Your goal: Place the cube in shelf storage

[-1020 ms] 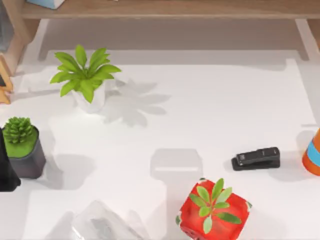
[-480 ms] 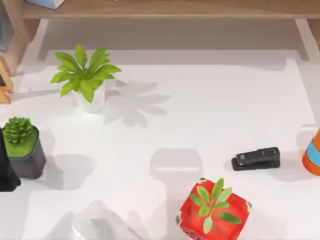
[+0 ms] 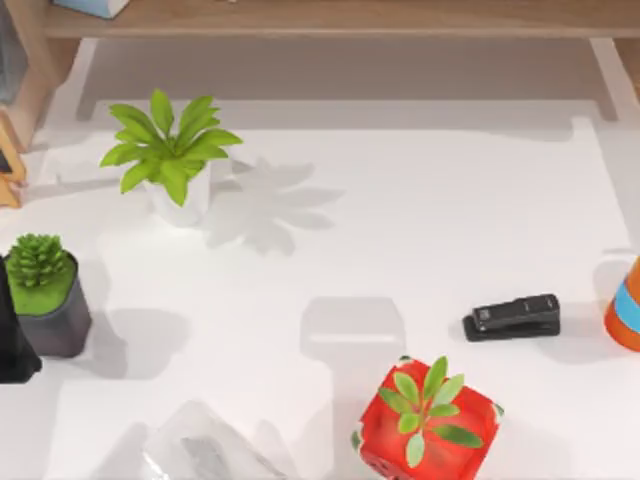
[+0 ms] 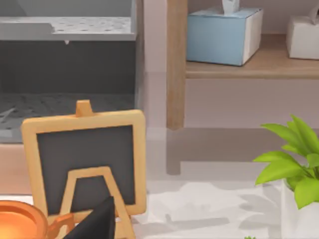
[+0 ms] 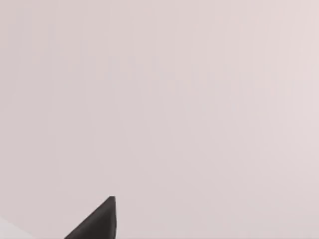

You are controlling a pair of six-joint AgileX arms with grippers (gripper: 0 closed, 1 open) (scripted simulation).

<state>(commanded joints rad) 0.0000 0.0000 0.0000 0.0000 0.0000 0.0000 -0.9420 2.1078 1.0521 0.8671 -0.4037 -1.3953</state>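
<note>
The shelf storage [image 3: 330, 18] is running along the counter's [image 3: 420, 230] far edge. In front of it a leafy white-potted plant [image 3: 172, 160] is standing, with a black stapler [image 3: 512, 316] and red planter [image 3: 428, 420] nearer. I cannot tell either tool's state or where the cube is.

- The desk [image 3: 420, 220] is plain white.
- The shelf storage [image 3: 330, 17] is light brown wood; its upright supports [image 3: 612, 75] are pale.
- The planter [image 3: 425, 435] is red with small white marks and holds green leaves.
- The stapler [image 3: 512, 316] is black.
- The round pot [image 3: 185, 195] is white, its plant bright green.
- The square pot [image 3: 55, 320] is dark grey with a green succulent.
- The tissue box [image 4: 223, 34] is light blue.
- The little chalkboard [image 4: 84, 162] is dark grey in a tan wooden frame.
- The cone [image 3: 625, 310] is orange with a blue band.
</note>
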